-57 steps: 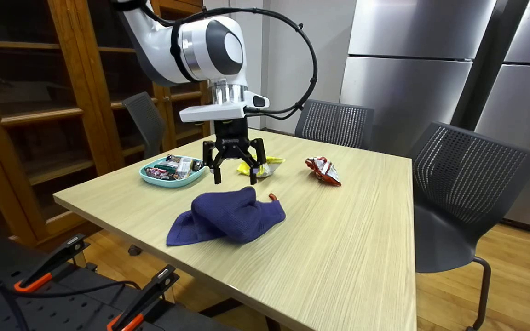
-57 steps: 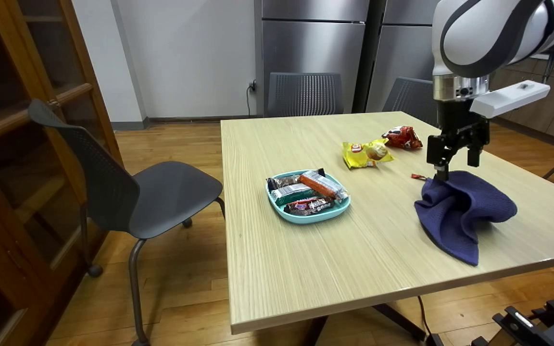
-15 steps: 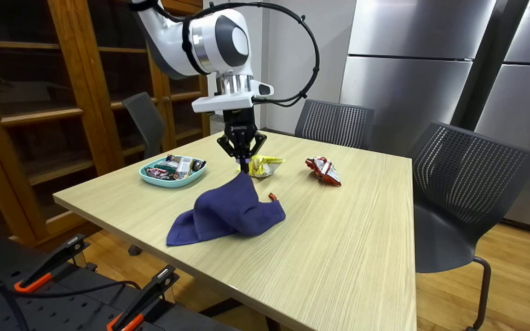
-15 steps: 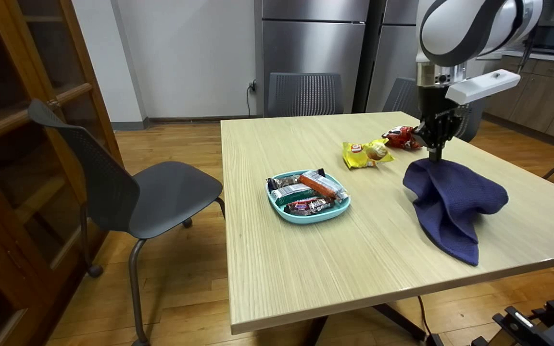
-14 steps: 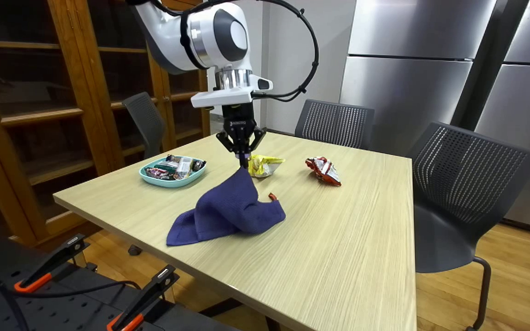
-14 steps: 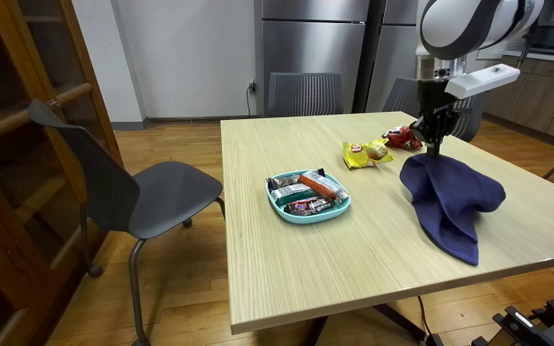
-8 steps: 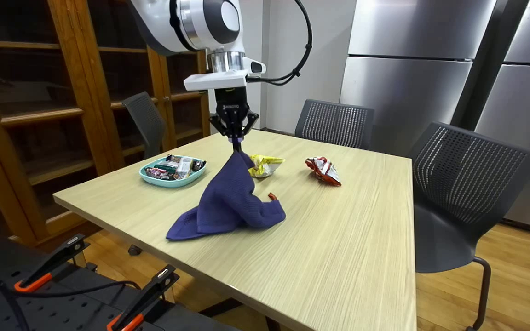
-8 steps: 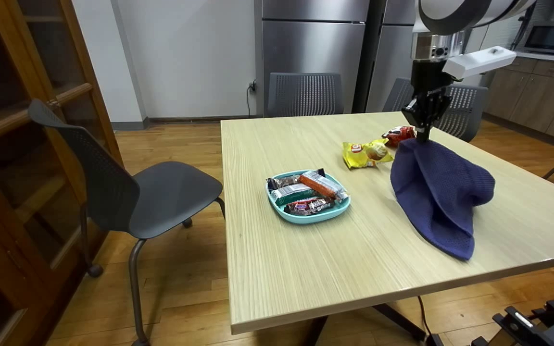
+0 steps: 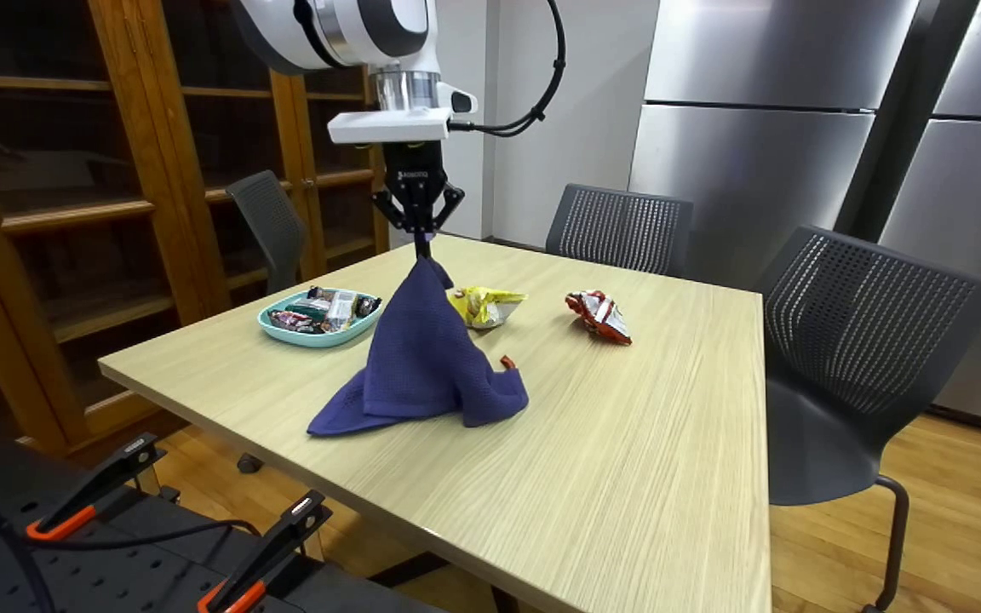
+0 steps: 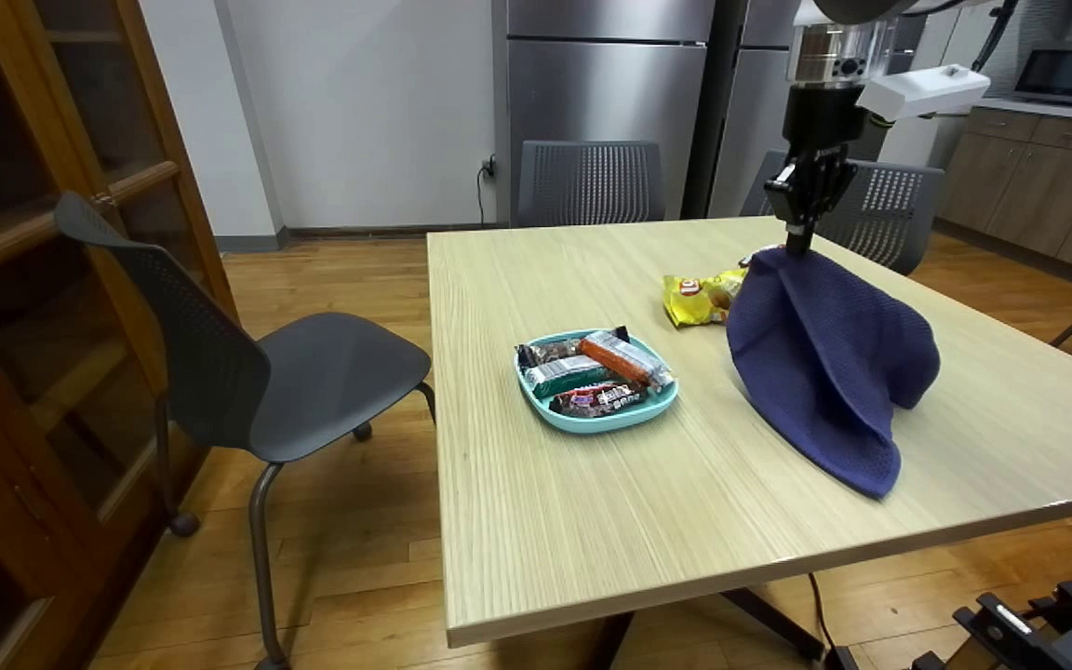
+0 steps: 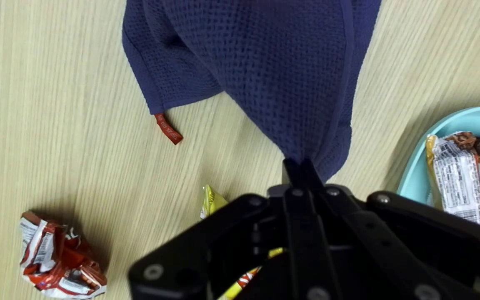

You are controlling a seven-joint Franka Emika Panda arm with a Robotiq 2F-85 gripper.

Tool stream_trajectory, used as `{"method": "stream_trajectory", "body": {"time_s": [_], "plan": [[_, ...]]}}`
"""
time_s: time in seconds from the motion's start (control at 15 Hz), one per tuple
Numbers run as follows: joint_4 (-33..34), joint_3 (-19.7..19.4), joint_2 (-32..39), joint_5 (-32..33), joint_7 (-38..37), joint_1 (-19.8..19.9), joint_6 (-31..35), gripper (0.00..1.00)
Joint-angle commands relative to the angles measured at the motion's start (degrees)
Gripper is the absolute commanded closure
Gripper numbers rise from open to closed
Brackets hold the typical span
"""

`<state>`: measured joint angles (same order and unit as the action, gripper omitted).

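My gripper (image 9: 422, 252) is shut on the top of a dark blue waffle-weave cloth (image 9: 422, 349), above the table. Seen in an exterior view, the cloth (image 10: 829, 363) hangs from the fingertips in a tall peak, its lower part still spread on the tabletop. The wrist view shows the gripper (image 11: 300, 163) with its fingertips together, pinching the gathered cloth (image 11: 281, 71). A small red tag (image 11: 168, 129) sticks out from a corner of the cloth.
A turquoise tray (image 10: 584, 427) of wrapped bars stands near the cloth. Behind the cloth lie a yellow packet (image 9: 485, 307) and a red packet (image 9: 599, 316), the latter mostly hidden in an exterior view. Chairs (image 9: 620, 230) stand round the table (image 9: 644, 477).
The gripper, open above the cloth in the oldest frames, has shut on it and risen. Over the last second it climbs further and shifts toward the tray side, drawing the cloth up.
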<state>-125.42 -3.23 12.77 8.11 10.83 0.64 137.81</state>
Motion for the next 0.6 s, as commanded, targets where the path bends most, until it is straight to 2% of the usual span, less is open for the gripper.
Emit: {"method": "stream_trajectory", "body": {"time_s": [0.0,0.27,0.53], "plan": [[-1.1,1.6,-2.6,-2.4,3.1,1.1,0.6,1.00],[0.0,1.9,-2.0,-4.5,1.7,0.8,1.5,1.00],[1.2,1.5,-1.7,-7.9,-3.7,0.8,2.2,1.00]]}}
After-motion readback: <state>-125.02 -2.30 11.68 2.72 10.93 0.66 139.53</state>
